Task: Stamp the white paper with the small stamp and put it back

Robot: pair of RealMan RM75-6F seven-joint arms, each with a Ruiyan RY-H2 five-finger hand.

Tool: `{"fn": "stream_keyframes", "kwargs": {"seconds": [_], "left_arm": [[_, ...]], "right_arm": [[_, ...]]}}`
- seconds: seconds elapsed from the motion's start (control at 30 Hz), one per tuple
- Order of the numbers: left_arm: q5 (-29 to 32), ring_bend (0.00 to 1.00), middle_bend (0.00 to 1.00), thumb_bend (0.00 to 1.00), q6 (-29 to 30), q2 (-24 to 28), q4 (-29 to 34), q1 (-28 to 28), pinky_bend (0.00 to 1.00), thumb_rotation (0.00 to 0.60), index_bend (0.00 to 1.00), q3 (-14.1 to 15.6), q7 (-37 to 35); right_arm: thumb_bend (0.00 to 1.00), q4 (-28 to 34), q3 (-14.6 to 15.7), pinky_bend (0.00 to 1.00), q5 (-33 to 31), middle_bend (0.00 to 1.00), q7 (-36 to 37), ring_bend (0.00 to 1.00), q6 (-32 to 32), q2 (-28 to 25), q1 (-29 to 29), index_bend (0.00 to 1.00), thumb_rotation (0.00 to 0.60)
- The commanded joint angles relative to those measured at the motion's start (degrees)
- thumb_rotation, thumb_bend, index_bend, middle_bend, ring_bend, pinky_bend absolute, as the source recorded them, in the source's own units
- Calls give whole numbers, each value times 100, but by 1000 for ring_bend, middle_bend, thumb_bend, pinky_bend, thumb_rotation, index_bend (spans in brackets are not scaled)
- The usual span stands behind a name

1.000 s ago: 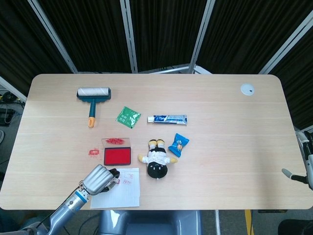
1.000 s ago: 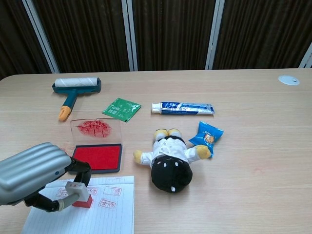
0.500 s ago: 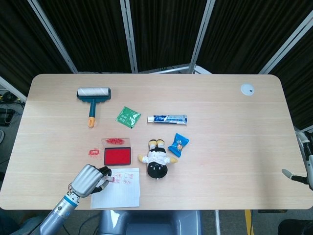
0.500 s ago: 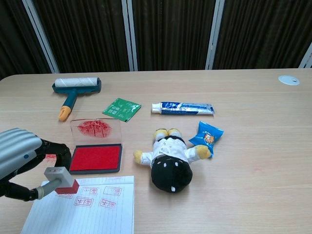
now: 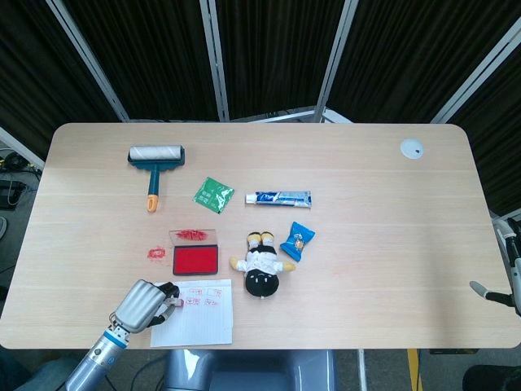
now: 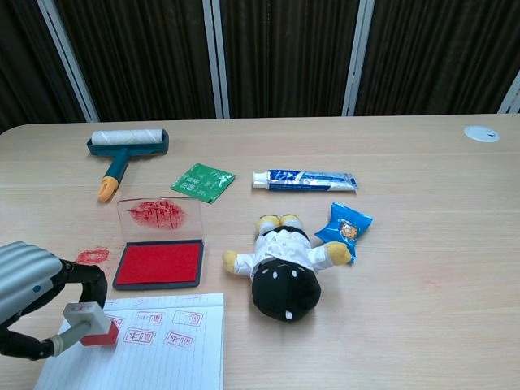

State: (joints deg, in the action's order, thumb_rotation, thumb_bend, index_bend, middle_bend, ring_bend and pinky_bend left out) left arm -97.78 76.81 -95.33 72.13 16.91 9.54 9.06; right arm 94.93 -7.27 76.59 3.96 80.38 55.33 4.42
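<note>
Over the last second the left hand [image 6: 28, 284] had lifted the small stamp [image 6: 89, 325] off the white paper [image 6: 150, 349] and drawn it toward the sheet's left edge, fingers [image 6: 85, 276] clenched around its handle; a fresh red mark lay just right of them, but stamping was not done and another print was still to come. The right hand [image 5: 488, 290] barely showed; it was open, empty and still. One red ink pad [image 6: 159, 263] sat beyond the fingers, one stamp, one sheet bearing about five prints.

Left hand [image 6: 28, 296] curled, gripping.
</note>
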Motion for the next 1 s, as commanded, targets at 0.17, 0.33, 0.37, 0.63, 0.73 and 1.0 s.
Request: {"fn": "stream_keyframes", "kwargs": {"seconds": [0.17,0.33,0.37,0.63,0.73,1.0], "left_arm": [[29,870,569,433,7,-116,-240,-82,838,600,586,-12,-124],[-13,870,569,433,22,-146,-300,-95,838,600,587,-18,-122],[-7,870,569,433,32,-155,-309,-105,839,600,587,-30,-100],[30,870,569,433,-6,-183,-326,-135,838,600,587,-75,6],[37,870,569,433,-48,-192,-337,-130,838,600,587,-78,25],[93,870,569,433,-184,-266,-466,-127,838,600,587,-89,50]], "right_arm": [[0,3,1,0,-3,0,-8,0,-3,1,1,0,600],[0,8,1,0,-2,0,-11,0,1,0,-1,0,600],[0,7,1,0,-1,0,-10,0,2,0,-1,0,600],[0,2,0,0,-21,0,-8,0,-19,-4,3,0,600],[0,4,2,0,-28,0,-9,0,-31,-5,5,0,600],[0,1,-3,0,-48,0,14,0,-44,-12,4,0,600]]}}
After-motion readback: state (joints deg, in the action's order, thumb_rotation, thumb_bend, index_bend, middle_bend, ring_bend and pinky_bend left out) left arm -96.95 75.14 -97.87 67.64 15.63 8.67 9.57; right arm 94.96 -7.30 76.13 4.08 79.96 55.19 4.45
